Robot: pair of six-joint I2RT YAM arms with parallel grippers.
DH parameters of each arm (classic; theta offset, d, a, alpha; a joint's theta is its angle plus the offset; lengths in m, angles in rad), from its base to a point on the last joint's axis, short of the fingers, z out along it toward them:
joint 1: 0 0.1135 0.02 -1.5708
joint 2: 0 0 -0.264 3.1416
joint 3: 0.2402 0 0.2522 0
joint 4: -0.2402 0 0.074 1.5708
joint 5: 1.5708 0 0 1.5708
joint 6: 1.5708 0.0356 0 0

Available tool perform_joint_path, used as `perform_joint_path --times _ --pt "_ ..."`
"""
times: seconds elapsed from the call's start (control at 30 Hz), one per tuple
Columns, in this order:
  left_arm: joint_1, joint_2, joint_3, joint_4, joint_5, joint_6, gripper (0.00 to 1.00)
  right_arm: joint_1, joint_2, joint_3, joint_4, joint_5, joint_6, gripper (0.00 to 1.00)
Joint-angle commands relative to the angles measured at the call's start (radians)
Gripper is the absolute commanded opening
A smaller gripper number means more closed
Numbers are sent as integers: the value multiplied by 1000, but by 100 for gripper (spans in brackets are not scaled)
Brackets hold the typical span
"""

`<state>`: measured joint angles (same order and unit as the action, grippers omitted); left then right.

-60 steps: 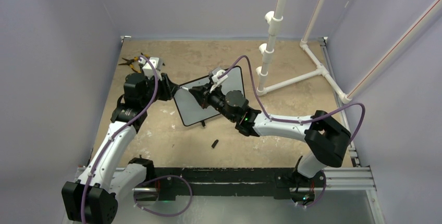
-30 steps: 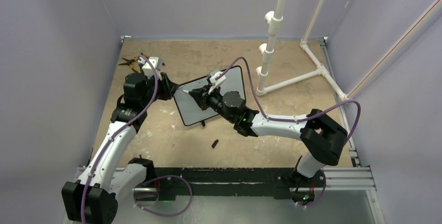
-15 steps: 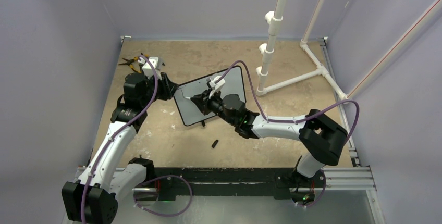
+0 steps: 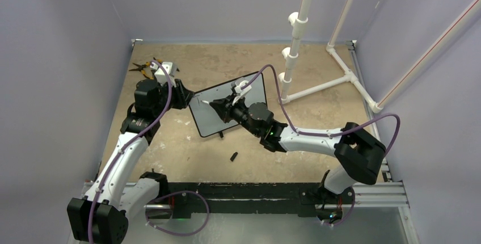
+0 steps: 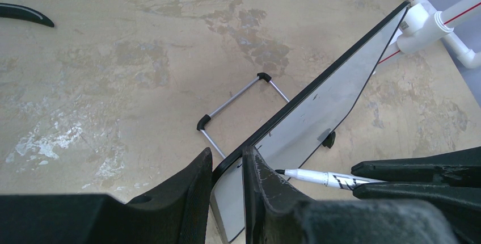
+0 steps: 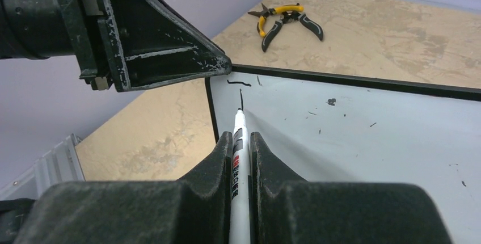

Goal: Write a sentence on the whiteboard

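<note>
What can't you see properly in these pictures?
- Top view: writing on the whiteboard is too small to see, and the right gripper covers part of it.
- Left wrist view: the board shows at a steep slant, so its face looks squeezed narrow.
- Right wrist view: the marker has left a few strokes, too few to read.
- Top view: the small black thing is too tiny to name.

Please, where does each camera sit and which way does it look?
Top external: above, behind the bases, looking down at the table; left arm and right arm show.
Left wrist: looks along the left gripper, clamped on the whiteboard's edge.
Right wrist: looks along the right gripper and its marker onto the whiteboard.
Shared: both wrists see whiteboard and marker.
</note>
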<state>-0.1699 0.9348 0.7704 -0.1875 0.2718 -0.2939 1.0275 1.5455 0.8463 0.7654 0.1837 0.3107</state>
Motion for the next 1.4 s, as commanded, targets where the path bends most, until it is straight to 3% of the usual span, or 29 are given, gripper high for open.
perform_joint_path --times 0.0,0.5,0.87,1.37 --pt "4 -4 3 8 2 2 23 5 4 36 28 33 0 0" --pt "4 -2 3 7 1 4 23 -15 41 59 35 70 -5 0" --pt "4 -1 4 8 2 6 22 -21 79 86 35 9 -29 0" --pt "4 -2 3 8 1 5 22 -20 65 27 25 17 -27 0"
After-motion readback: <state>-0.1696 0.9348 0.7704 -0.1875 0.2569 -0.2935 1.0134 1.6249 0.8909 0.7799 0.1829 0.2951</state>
